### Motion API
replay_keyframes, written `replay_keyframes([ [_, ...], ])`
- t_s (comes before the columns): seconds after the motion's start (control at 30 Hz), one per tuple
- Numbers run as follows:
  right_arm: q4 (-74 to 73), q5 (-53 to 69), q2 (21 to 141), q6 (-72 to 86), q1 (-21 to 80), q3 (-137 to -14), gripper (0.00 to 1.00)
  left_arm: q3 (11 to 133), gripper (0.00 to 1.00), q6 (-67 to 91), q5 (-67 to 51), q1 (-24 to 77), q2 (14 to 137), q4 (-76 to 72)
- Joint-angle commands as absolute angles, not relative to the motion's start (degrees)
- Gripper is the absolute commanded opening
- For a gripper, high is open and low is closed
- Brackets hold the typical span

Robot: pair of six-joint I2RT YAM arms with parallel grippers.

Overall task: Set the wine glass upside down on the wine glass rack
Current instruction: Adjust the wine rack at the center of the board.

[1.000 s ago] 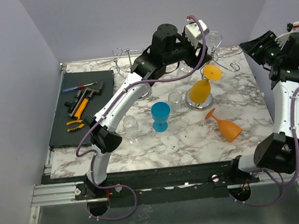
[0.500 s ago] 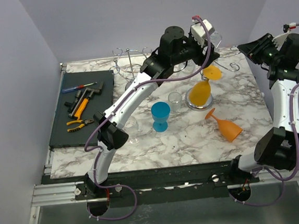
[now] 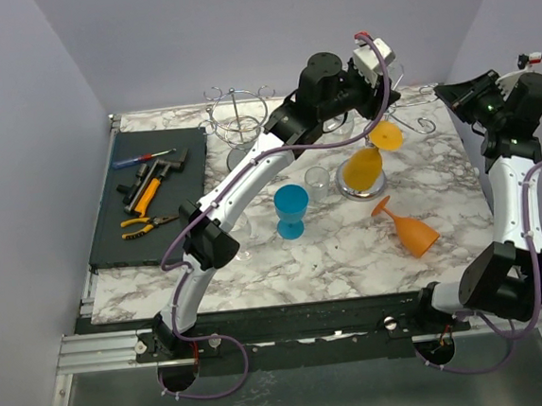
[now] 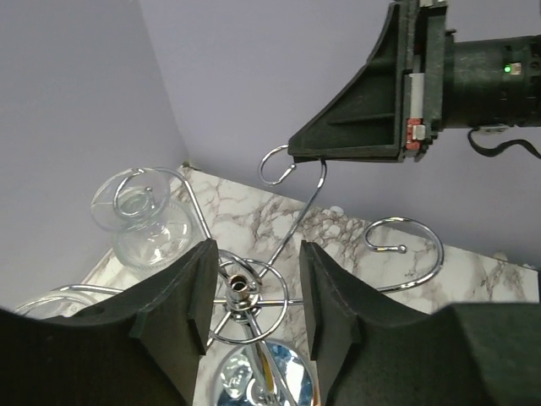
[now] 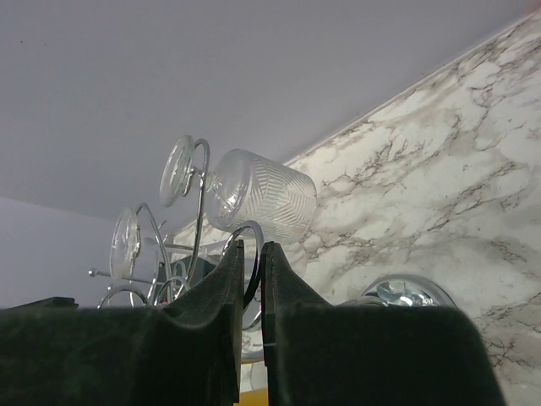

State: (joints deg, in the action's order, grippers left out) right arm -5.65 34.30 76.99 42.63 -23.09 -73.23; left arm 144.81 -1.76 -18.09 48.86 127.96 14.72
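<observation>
No text legible anywhere — no labels or numbers

R gripper [image 5: 252,249] jaws narrower, on rack hook [image 4: 275,165]; L gripper [image 4: 254,254] farther right toward it

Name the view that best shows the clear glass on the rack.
Right wrist: the clear glass hangs side-on from the rack, patterned bowl and foot plain. Left wrist shows it from above. Top external: the left arm mostly hides it.
</observation>
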Motion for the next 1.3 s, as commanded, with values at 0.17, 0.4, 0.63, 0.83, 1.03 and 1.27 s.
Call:
replay_keyframes([
  [0.17,-5.6,28.8,72.5,41.3,-23.1,-70.8,0.01,143.7,0.42,-0.3,-17.9,49.2,127.6,13.3],
  [0.4,-5.8,27.6,72.9,42.3,-23.2,-70.9,0.0,142.5,0.53,-0.6,-18.4,49.7,127.2,15.1],
  [0.63,-4.4,22.3,68.6,43.7,-21.8,-67.4,0.01,149.0,0.45,-0.8,-15.6,49.2,131.0,15.8],
  [0.83,-3.9,20.8,66.8,44.9,-20.6,-65.7,0.01,148.3,0.29,0.3,-17.9,47.9,130.6,15.8],
  [1.03,-4.0,20.8,67.7,45.6,-20.1,-65.6,0.01,145.6,0.3,1.6,-21.2,47.9,128.2,17.9],
  [1.27,-3.4,19.6,68.3,45.8,-18.7,-65.2,0.01,144.0,0.5,0.5,-21.4,49.9,126.8,18.9],
])
